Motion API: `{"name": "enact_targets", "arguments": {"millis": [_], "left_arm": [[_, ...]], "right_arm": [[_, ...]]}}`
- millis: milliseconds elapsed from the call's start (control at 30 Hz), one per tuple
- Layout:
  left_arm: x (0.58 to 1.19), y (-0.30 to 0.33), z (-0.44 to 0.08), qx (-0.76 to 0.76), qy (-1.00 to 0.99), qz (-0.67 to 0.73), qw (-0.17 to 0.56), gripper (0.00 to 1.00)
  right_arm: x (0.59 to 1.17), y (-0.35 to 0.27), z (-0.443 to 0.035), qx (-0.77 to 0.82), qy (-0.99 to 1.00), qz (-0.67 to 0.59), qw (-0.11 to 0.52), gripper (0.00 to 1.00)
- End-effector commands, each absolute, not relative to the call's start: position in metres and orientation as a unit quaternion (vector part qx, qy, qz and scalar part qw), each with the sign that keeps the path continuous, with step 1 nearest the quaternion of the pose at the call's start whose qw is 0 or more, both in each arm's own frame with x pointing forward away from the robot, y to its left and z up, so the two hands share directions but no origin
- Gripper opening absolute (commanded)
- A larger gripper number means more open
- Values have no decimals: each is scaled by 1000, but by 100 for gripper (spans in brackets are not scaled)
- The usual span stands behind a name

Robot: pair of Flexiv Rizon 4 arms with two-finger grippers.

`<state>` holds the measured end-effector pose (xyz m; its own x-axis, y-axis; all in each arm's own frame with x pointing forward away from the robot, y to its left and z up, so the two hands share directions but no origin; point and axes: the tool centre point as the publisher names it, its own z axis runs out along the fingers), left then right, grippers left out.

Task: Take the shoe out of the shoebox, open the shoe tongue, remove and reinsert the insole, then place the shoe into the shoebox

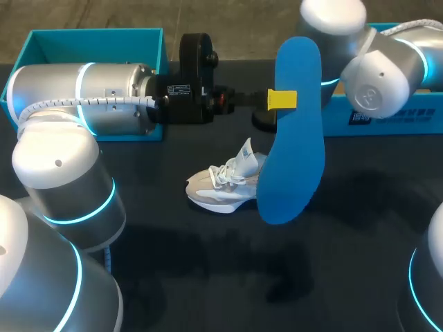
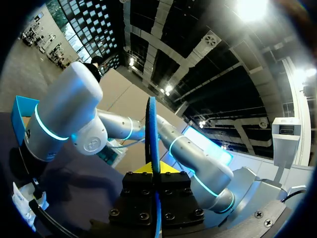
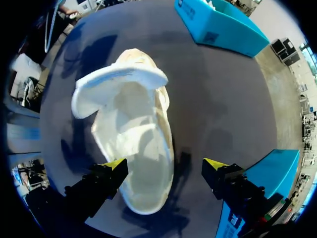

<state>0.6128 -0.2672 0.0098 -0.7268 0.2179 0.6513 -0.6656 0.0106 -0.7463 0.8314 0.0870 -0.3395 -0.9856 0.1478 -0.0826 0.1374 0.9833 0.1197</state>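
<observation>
In the head view, at the frame's centre, the blue insole [image 1: 294, 138] covers the heel end of the shoe [image 1: 221, 187]. It also covers the far finger of the left claw [image 1: 282, 99], so only one yellow tip shows. The right claw [image 3: 166, 163] is out of sight there, behind the insole. The right arm [image 1: 381, 76] at upper right masks part of the teal box [image 1: 387, 121]. At upper left, the left arm [image 1: 83, 97] hides the front of the other teal box [image 1: 97, 38]. In the left wrist view the insole stands edge-on, its faces unseen.

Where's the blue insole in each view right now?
Head view: insole upright at centre, clamped in the left fingers, lower end beside the shoe.
Left wrist view: insole edge-on between its own fingers.
Right wrist view: not in it.
Shared landmark: the shoe, below the open right fingers.
</observation>
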Motion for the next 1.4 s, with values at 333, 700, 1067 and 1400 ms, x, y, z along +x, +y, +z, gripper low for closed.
{"name": "enact_targets", "arguments": {"millis": [333,700,1067,1400], "left_arm": [[613,-267,10,177,-632,681,324,0],[613,-267,10,177,-632,681,324,0],[613,-267,10,177,-632,681,324,0],[613,-267,10,177,-632,681,324,0]], "right_arm": [[857,103,-380,73,996,48,24,100],[849,98,-398,90,995,45,14,100],[843,102,-405,95,994,46,-1,0],[834,92,-387,150,986,65,-37,0]]}}
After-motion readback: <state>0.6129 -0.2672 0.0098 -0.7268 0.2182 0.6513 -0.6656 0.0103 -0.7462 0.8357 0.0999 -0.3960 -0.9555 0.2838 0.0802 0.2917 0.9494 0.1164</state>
